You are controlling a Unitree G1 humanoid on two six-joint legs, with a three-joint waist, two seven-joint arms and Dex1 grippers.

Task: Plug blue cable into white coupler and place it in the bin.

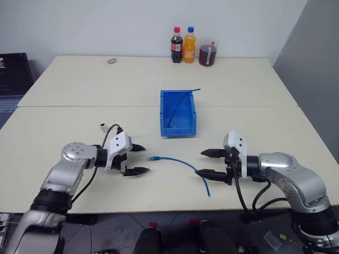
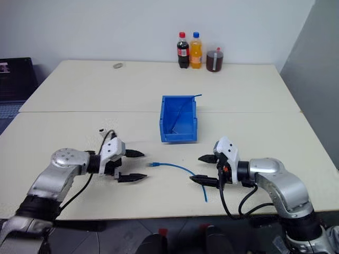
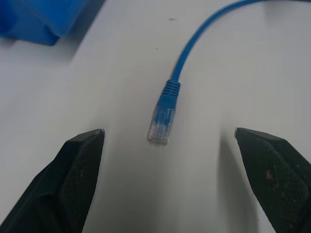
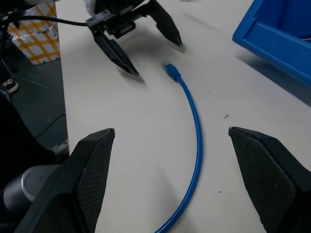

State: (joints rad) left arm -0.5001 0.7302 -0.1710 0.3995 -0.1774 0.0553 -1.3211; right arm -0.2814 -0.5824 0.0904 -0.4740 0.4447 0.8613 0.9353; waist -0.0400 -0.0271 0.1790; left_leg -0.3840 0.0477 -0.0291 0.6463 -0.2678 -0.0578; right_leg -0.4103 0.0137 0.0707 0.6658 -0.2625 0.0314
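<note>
Seen from the head camera, looking down over a pale table (image 1: 79,106). Near the front edge, a short blue cable (image 1: 177,160) lying flat on the table, curving from a clear plug at its left end toward the right and down to its other end near the table's edge. Held by neither gripper.

Left gripper (image 1: 139,159) low over the table just left of the cable's plug end, black fingers spread wide, pointing right toward the plug. In the left wrist view, the clear plug (image 3: 162,124) lying on the table between and a little beyond the two spread fingertips, untouched.

Right gripper (image 1: 206,163) on the opposite side, pointing left, fingers also spread wide and empty. Cable's right portion passing just beside its lower finger; contact cannot be told. In the right wrist view, the cable running across the table between the two open fingers toward the left gripper.

Blue bin (image 1: 178,112) standing farther back at the table's middle, well apart from both grippers, with another thin blue cable (image 1: 185,100) draped over its far right corner.

Two drink bottles (image 1: 193,52) and a cup of dark drink at the table's far edge, by the wall.
</note>
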